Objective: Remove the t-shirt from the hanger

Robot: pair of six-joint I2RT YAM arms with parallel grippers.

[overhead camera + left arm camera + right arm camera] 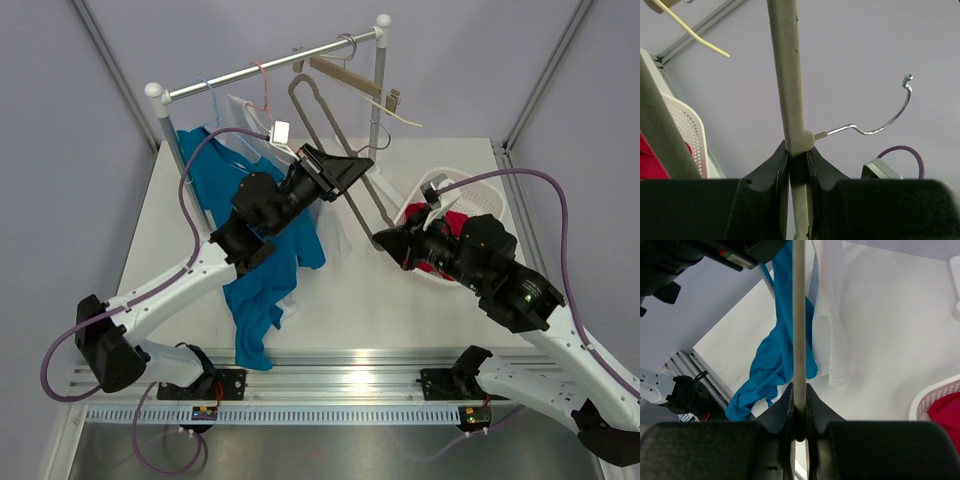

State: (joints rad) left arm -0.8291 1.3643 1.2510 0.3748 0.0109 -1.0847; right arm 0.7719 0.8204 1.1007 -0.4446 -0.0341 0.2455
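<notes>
Grey hanger, steadied at two points: left claw pinched shut on its neck, right claw clamped on its bar; blue t-shirt hangs apart from it, on the rail.

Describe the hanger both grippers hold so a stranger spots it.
Start at the clothes rail at the back. Below it, the thick grey hanger slants between left gripper and right gripper, off the rail, unlike the wooden hanger hooked on it.
</notes>
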